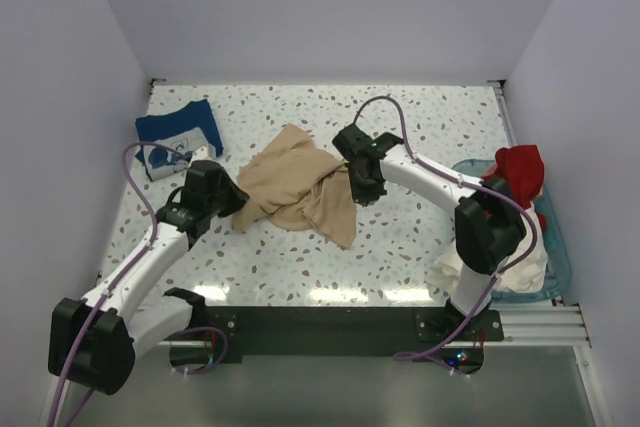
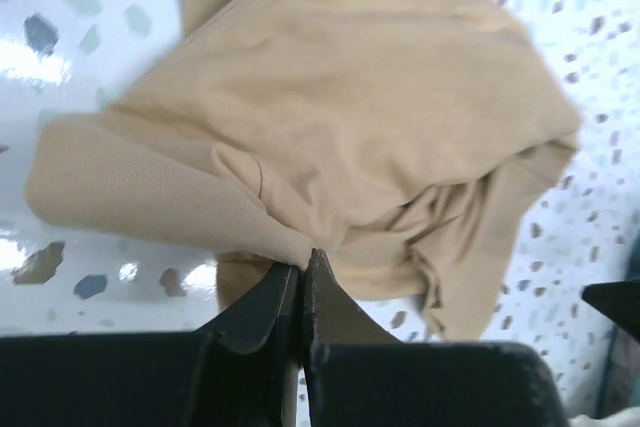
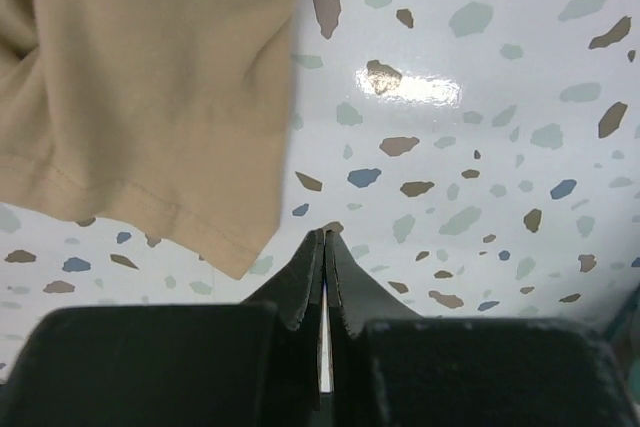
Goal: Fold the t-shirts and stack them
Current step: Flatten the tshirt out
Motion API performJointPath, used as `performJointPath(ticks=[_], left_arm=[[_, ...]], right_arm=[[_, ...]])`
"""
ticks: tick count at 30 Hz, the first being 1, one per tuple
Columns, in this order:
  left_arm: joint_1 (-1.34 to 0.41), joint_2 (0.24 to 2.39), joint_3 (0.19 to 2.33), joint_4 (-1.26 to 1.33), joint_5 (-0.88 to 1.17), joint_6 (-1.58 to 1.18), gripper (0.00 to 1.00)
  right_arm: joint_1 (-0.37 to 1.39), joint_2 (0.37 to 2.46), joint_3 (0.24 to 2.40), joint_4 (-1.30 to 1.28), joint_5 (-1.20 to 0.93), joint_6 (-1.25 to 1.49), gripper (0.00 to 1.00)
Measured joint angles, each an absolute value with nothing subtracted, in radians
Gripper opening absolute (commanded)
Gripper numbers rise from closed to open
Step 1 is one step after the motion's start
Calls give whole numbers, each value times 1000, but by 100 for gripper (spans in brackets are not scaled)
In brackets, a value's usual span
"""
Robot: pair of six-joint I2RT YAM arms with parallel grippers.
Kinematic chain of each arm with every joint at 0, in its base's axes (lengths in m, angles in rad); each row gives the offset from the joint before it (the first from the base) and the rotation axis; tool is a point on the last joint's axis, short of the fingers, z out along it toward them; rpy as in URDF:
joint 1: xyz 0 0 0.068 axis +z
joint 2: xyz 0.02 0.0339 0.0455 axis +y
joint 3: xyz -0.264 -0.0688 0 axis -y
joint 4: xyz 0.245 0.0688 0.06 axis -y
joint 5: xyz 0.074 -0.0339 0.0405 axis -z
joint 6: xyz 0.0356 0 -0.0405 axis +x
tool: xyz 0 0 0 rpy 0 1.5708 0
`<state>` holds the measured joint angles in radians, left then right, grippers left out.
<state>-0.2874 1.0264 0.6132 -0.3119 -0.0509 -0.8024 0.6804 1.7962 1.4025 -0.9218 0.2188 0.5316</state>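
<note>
Left gripper (image 2: 302, 265) is pinched tight on a fold of the tan t-shirt (image 1: 295, 187), which lies crumpled in the middle of the table (image 1: 420, 237); right gripper (image 3: 324, 242) is closed too, but on nothing, its tips beside the shirt's hem over bare table. Spreading the shirt flat looks like the step in hand; next, the right gripper likely needs to reopen and catch the hem. A navy t-shirt (image 1: 180, 132) lies far left
</note>
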Motion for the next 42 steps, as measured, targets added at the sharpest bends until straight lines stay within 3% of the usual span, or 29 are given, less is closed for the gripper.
performJointPath(ticks=[11, 20, 26, 32, 42], left_arm=[[-288, 965, 653, -403, -37, -797, 0], [-282, 962, 920, -499, -101, -765, 0], [-269, 974, 1126, -510, -172, -712, 0], [-266, 984, 1167, -522, -200, -677, 0], [-262, 992, 1173, -550, -214, -658, 0]], right_arm=[[676, 1740, 1339, -876, 111, 553, 1], [685, 1749, 1187, -741, -80, 604, 36], [702, 1754, 1187, -698, -101, 603, 50], [739, 1803, 1186, -699, -96, 603, 56], [811, 1847, 1197, -751, -18, 611, 54]])
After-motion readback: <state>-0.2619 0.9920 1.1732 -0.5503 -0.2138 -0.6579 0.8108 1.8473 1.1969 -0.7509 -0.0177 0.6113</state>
